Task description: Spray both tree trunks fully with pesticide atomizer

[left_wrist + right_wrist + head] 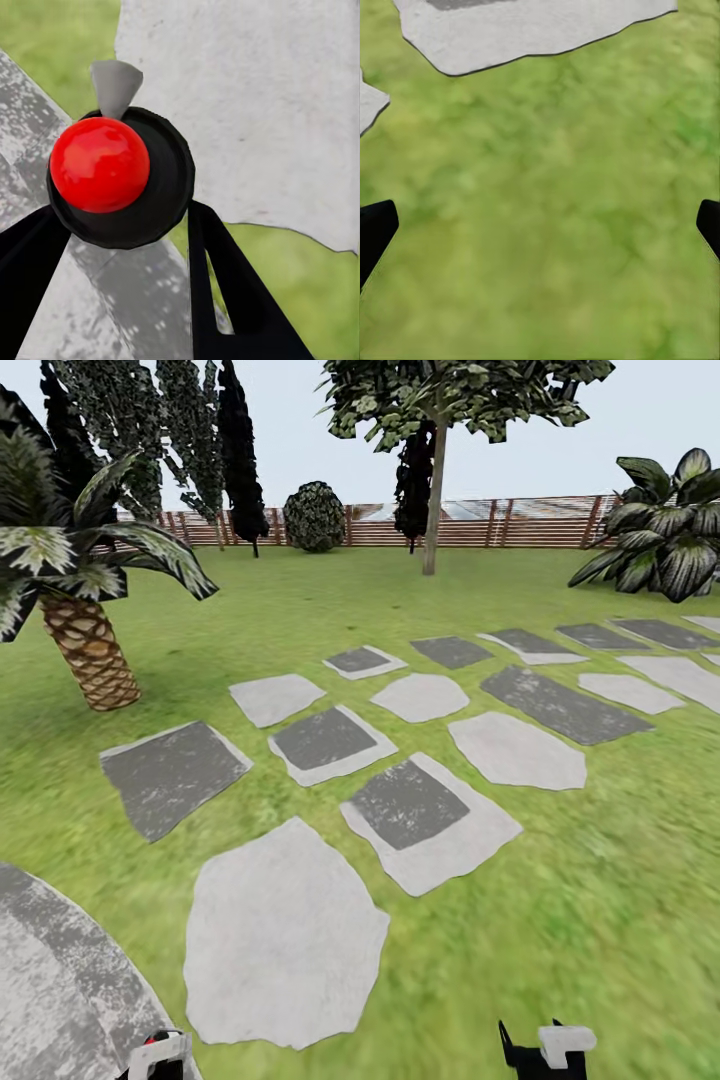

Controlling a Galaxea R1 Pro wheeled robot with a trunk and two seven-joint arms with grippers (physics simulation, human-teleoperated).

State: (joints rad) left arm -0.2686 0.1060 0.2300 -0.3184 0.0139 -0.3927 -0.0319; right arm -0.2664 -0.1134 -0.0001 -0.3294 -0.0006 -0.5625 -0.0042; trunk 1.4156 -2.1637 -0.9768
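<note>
Left gripper (pixel 120 225): its 2 black fingers sit closed against the sides of the pesticide atomizer (pixel 120 176), gripping it; in the head view it shows at the bottom edge (pixel 155 1055).
Pesticide atomizer: held in the left gripper, seen from above as a round dark body with a glossy red top and a grey nozzle sticking out from its rim; it hangs over the edge of the floor.
Floor (pixel 50 980): grey speckled paving with a curved edge, at the robot's lower left.
Right gripper (pixel 540 225): fingers spread wide apart at the frame's 2 sides, nothing between them, green lawn (pixel 540 225) beneath.
Stepping stones (pixel 285 945): pale and dark slabs scattered across the grass ahead.
Tree (pixel 433 490): 1 pale straight trunk far ahead, near the wooden fence (pixel 520 525).
Palm (pixel 90 645): at left, beside the stones.
</note>
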